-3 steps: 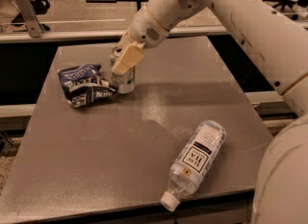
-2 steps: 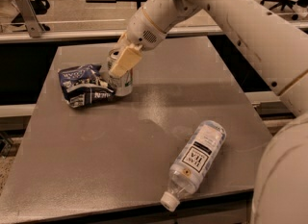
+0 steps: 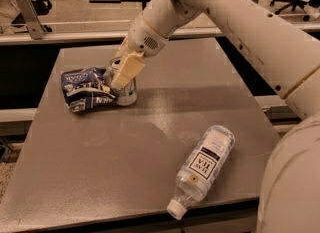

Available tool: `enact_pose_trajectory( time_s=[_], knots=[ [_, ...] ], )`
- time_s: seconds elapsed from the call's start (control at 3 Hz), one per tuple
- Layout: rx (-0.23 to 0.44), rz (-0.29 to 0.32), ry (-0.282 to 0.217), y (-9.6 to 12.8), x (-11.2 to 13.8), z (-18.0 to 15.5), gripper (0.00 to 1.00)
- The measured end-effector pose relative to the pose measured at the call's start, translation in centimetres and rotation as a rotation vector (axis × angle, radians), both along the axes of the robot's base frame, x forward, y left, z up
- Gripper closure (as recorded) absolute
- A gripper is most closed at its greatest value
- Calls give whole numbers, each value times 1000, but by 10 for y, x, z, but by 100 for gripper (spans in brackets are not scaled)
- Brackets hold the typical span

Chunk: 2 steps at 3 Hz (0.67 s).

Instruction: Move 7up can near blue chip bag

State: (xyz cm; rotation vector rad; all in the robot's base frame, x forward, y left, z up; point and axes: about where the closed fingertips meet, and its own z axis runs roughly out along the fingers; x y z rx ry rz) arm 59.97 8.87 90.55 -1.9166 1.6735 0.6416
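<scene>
Upper left of the frame, the 7up can (image 3: 126, 91) stands on the grey table (image 3: 100, 167), touching the blue chip bag's (image 3: 82, 89) right edge, basically the same spot as a second ago. The gripper (image 3: 122, 72) sits over the can's top and has hardly moved; can't tell if it's gripping or loose. Placement looks done to me, probably just backing off left.

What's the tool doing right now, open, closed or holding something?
Tool: at the 7up can, which stands beside the blue chip bag; open or closed cannot be told.
</scene>
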Motion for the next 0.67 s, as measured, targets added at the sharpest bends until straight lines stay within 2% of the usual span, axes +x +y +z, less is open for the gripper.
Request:
enact_pose_trajectory(
  time_s=[0.33, 0.67],
  knots=[
    [1, 3, 2, 2, 0, -1, 0],
    [1, 3, 2, 2, 0, -1, 0]
  ],
)
